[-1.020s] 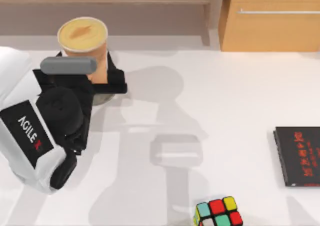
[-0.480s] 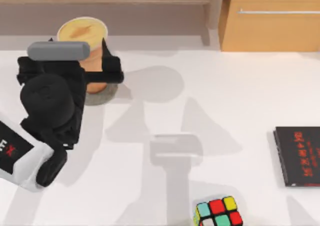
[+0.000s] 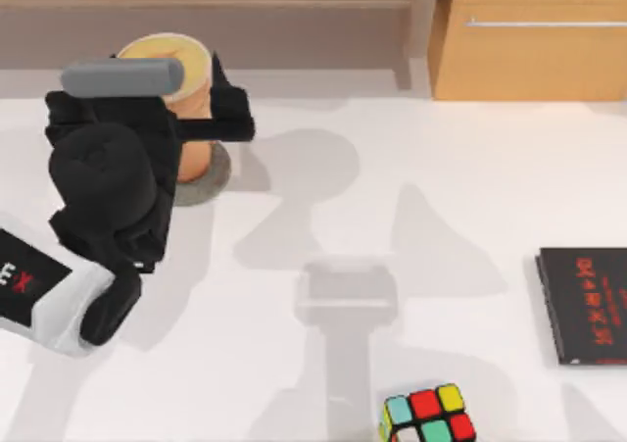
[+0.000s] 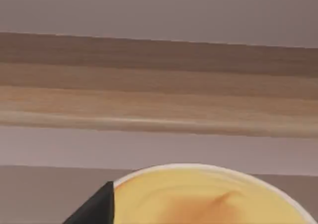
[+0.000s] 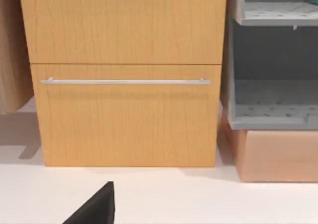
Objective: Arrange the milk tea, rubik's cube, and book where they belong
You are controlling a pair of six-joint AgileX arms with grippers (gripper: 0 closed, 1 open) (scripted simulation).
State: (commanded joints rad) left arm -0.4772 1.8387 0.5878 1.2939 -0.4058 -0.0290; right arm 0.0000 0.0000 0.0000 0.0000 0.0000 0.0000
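Left tool (image 3: pixel 191 119) open at milk tea (image 3: pixel 186 74), back-left of surface (image 3: pixel 411 197), near the rear edge.
Cup upright, long axis vertical, lid (image 4: pixel 208 199) up, over a grey round coaster (image 3: pixel 209 175); wooden shelf (image 4: pixel 159 100) just behind. Rubik's cube (image 3: pixel 428 415) at front edge, black book (image 3: pixel 583 305) at right edge; wide open middle. Right tool: cannot tell; faces wooden drawer (image 5: pixel 126 114).

Left arm (image 3: pixel 69 295): white shell link bearing a black panel with white lettering and a red mark, lower left of the top view; rounded matt-black wrist housing above it; grey cylindrical bar and black left claw (image 3: pixel 201 119) at upper left.
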